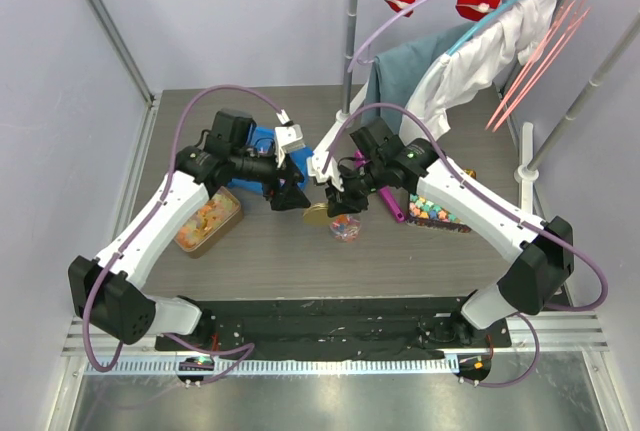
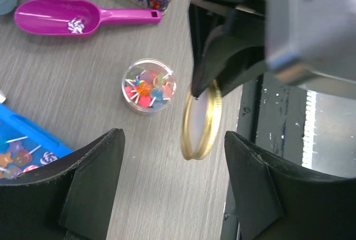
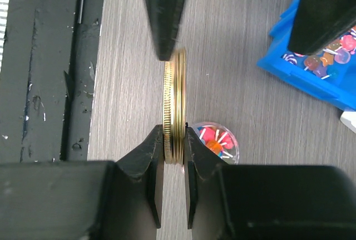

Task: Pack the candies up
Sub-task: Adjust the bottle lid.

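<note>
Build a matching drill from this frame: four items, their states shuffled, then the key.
Items
1. gold lid
2. clear jar
3. magenta scoop
4. blue bin

States
A. lying flat, one candy in its bowl
B. uncapped, standing upright
C. clamped on edge in the right pincer
D. cut off by the left wrist view's edge

Pairs: 1-C, 2-B, 3-A, 4-D

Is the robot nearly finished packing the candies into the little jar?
Nearly. Done: the little jar already holds candies. In hand: the right gripper pinches the gold lid on edge, the open left gripper close by. Left: the jar has no lid on yet.
</note>
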Controlling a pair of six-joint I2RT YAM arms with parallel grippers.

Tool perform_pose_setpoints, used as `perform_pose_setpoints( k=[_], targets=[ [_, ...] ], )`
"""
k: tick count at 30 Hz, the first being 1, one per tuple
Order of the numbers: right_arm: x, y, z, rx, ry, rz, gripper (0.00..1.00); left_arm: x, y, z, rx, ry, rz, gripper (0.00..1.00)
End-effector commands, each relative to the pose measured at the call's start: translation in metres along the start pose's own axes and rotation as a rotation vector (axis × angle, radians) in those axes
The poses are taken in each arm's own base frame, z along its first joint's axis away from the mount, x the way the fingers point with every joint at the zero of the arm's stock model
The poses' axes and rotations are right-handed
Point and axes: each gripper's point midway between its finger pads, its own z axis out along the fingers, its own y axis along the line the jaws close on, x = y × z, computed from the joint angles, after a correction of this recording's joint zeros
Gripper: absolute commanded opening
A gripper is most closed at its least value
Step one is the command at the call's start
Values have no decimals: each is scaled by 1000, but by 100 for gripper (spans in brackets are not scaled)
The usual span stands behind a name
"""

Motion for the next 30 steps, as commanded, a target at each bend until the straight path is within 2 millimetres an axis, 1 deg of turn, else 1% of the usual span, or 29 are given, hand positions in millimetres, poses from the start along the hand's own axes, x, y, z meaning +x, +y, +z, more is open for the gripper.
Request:
perform_pose_setpoints(
  k=[1, 5, 7, 8, 10, 15, 16, 18, 19, 23, 26, 28, 30],
  targets=[
    [-20, -11, -11, 51, -51, -55, 17, -17, -19, -8, 66, -49, 42, 76],
    [-36, -16, -15, 59, -85, -59, 17, -3, -21, -1, 75, -18, 50, 75],
    [-38, -19, -14, 57, -88, -51, 17, -1, -21, 0, 78, -16, 52, 74],
    [-42, -21, -15, 63, -94, -56, 17, 0, -22, 1, 81, -14, 52, 71],
    [-41, -24, -13, 60, -91, -45, 17, 0, -22, 1, 82, -17, 56, 69],
    [-48, -29, -15, 64, -108, -39, 17, 2, -25, 1, 91, -18, 50, 61],
    [-48, -30, -14, 67, -104, -39, 17, 2, -25, 1, 91, -20, 52, 58],
    [-48, -33, -14, 73, -102, -39, 17, 2, -25, 1, 95, -21, 50, 57],
    [-48, -34, -15, 76, -104, -34, 17, 3, -26, 1, 97, -21, 49, 54],
    [-50, -40, -20, 95, -106, -42, 17, 3, -31, 1, 124, -28, 47, 51],
    [-55, -44, -26, 110, -124, -54, 17, 5, -32, 1, 129, -20, 46, 50],
    [-60, -46, -28, 117, -135, -57, 17, 6, -32, 2, 130, -17, 52, 47],
    [-63, -47, -28, 117, -142, -55, 17, 7, -33, 2, 132, -15, 49, 46]
  ],
)
